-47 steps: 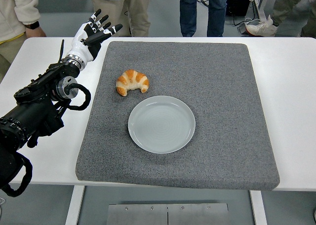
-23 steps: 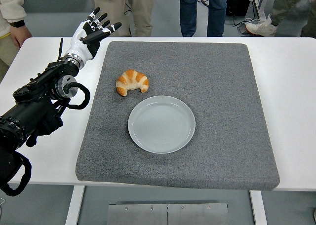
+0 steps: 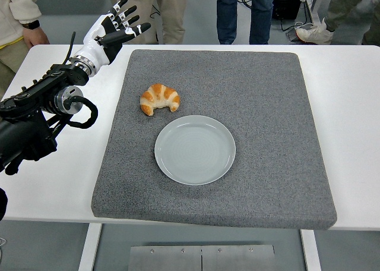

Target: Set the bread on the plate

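Bread [image 3: 160,98] shaped like a croissant lies on the gray mat [image 3: 267,93], just beside the far left edge of the plate [image 3: 195,150], not touching it. The plate has nothing on it. The left hand [image 3: 113,32] is up over the far left of the white bench [image 3: 350,116], fingers spread wide, holding nothing. People stand behind the bench.

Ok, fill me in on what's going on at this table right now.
The robot's black left arm reaches in over the table's far left corner, its white-and-black left hand raised with fingers spread, holding nothing. The golden-brown croissant lies untouched on the grey felt mat, just beyond and left of the empty pale round plate, apart from it. The bread is not yet on the plate. The right arm is out of view. People stand beyond the table.
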{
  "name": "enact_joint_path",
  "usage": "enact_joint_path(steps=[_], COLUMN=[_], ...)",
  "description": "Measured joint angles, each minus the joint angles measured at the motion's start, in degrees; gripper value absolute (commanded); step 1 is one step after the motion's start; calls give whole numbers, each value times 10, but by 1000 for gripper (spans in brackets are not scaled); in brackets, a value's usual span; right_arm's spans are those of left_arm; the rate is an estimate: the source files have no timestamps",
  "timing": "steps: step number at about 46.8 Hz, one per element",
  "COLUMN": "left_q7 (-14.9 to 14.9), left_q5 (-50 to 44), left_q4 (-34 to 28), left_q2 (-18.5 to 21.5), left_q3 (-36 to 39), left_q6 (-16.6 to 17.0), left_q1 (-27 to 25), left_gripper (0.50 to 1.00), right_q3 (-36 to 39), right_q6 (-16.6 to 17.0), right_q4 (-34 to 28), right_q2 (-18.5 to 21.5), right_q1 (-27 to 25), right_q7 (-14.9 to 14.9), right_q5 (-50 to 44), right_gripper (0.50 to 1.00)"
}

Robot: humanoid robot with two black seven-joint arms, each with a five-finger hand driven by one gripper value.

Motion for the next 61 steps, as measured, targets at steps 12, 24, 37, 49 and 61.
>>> enact_joint_path(steps=[12, 24, 37, 49, 61], left_q7=[3, 26, 91, 151, 150], left_q5=[69, 235, 373, 476, 500], left_q4=[-120, -225, -288, -322, -324], left_q2=[62, 103, 117, 123, 120], left_q3=[60, 62, 112, 144, 194], left_q6=[75, 158, 242, 282, 293], left_q1=[-6, 0, -1, -2, -10], left_gripper=[972, 972, 972, 971, 957], right_q3=[0, 0, 0, 0, 0], right_q6=[0, 0, 0, 0, 0], right_q4=[0, 0, 0, 0, 0], right_q2=[0, 0, 0, 0, 0], right_q1=[0, 0, 0, 0, 0], right_q7=[0, 0, 0, 0, 0], right_q5=[0, 0, 0, 0, 0], right_gripper=[1000, 1000, 1000, 1000, 1000])
